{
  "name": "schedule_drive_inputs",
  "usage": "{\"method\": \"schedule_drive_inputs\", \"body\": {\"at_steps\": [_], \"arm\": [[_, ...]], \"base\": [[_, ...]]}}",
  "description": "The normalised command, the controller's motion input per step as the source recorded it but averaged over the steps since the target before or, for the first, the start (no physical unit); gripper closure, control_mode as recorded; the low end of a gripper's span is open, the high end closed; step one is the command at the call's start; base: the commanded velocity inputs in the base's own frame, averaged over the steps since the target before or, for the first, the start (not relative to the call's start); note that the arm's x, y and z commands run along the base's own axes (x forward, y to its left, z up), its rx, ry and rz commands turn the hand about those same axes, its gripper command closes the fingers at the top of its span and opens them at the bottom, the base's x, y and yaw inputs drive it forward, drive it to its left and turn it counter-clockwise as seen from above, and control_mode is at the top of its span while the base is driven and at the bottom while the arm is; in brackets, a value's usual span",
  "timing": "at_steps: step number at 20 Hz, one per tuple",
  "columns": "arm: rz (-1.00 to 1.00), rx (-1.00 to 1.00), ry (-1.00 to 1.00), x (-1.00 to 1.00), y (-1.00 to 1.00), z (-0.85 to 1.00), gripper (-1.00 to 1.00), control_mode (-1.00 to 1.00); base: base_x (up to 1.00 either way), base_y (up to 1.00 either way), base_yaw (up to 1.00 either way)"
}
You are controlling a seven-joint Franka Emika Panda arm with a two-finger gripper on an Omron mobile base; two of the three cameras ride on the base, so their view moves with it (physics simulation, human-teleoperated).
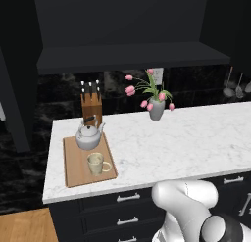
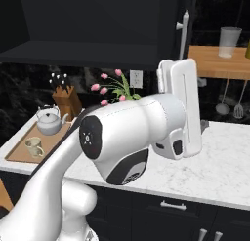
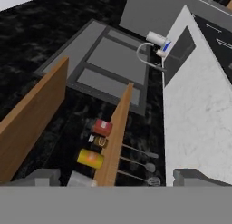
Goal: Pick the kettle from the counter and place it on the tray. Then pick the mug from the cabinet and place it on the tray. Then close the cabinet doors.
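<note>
The squat silver kettle (image 1: pixel 88 136) and cream mug (image 1: pixel 97 163) are set on the light-brown wooden tray (image 1: pixel 74 170); finger spread cannot be told

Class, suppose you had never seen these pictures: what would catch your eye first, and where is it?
Probably the pink flowers in a grey vase, standing at the back of the white counter against the black wall. Next, the wooden tray at the counter's left end, carrying the kettle with the mug in front of it. In the right base view, the white arm looms large in the foreground.
</note>
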Motion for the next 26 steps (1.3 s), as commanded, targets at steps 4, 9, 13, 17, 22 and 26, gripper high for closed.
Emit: {"method": "schedule_drive_inputs", "body": {"at_steps": [4, 9, 13, 17, 22, 26], "arm": [[0.07, -0.05, 0.0, 0.32, 0.05, 0.0, -1.0, -1.0], [0.08, -0.16, 0.0, 0.11, 0.44, -0.08, -1.0, -1.0], [0.1, -0.2, 0.0, 0.13, 0.56, -0.06, -1.0, -1.0], [0.12, -0.17, 0.0, 0.24, 0.45, 0.0, -1.0, -1.0], [0.11, -0.2, 0.02, 0.35, 0.5, 0.0, -1.0, -1.0], [0.12, -0.22, 0.02, 0.26, 0.59, 0.0, -1.0, -1.0]], "base": [[0.0, 0.0, 0.0], [0.0, 0.0, 0.0], [0.0, 0.0, 0.0], [0.0, 0.0, 0.0], [0.0, 0.0, 0.0], [0.0, 0.0, 0.0]]}}
